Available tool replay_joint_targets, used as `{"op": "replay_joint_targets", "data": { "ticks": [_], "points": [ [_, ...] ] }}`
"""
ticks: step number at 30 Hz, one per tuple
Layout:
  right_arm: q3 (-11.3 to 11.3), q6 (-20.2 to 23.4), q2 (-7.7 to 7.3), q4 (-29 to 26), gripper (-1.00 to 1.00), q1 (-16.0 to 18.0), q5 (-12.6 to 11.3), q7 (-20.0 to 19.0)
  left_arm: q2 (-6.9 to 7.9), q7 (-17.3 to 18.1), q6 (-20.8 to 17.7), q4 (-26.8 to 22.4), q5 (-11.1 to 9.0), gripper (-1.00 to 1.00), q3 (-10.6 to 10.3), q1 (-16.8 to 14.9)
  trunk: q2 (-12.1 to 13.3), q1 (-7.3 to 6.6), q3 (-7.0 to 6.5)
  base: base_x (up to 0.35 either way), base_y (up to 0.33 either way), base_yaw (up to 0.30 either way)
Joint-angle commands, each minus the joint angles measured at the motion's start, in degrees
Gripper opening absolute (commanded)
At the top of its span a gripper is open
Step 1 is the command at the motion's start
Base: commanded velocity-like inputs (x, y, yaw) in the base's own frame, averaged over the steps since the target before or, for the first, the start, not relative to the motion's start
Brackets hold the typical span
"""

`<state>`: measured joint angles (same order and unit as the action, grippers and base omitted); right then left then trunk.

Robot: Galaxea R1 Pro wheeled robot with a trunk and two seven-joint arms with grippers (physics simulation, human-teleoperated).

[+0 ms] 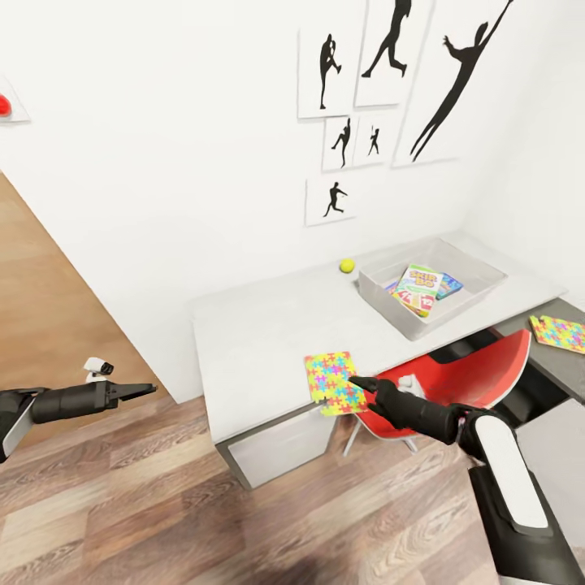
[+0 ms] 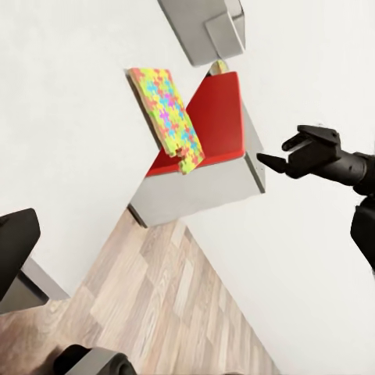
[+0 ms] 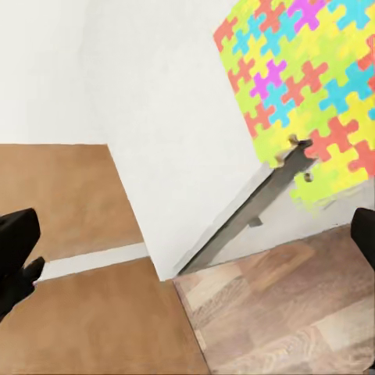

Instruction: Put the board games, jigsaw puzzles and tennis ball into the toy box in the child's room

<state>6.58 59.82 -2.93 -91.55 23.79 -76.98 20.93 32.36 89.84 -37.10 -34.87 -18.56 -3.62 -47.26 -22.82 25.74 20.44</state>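
Two puzzles remain out: one (image 1: 334,382) overhangs the surface (image 1: 252,341) edge, handy for pinching, the right pincer (image 1: 355,380) spread beside it; the other (image 1: 559,332) lies on the side desk (image 1: 569,366). Ball (image 1: 347,265) sits beside the box (image 1: 479,288).

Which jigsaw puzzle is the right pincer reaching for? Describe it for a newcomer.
On the long light-grey table, find the multicoloured jigsaw puzzle overhanging the front edge beside the red chair, at the right pincer. The other puzzle lies on the darker side desk.
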Motion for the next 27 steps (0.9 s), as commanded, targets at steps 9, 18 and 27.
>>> {"op": "replay_joint_targets", "data": {
  "ticks": [9,18,27],
  "points": [
    [0.78,0.02,-0.02,-0.51,1.00,-8.45,-2.67,-18.25,0.16,0.16,-0.60,0.04,-0.34,1.00,-0.33,-0.03,-0.10,0.04,-0.68,0.000,0.000,-0.098],
    [1.38,-2.72,-0.11,-0.27,1.00,-10.01,-0.96,-21.84,0.16,0.16,-0.60,0.05,-0.34,1.00,-0.33,-0.02,-0.10,0.04,-1.34,0.000,0.000,-0.095],
    [1.62,-4.78,-0.15,-0.28,1.00,-10.08,3.59,-27.56,0.18,0.16,-0.63,0.06,-0.39,1.00,-0.26,-0.02,-0.10,0.04,-1.45,0.000,0.000,-0.019]
  ]
}}
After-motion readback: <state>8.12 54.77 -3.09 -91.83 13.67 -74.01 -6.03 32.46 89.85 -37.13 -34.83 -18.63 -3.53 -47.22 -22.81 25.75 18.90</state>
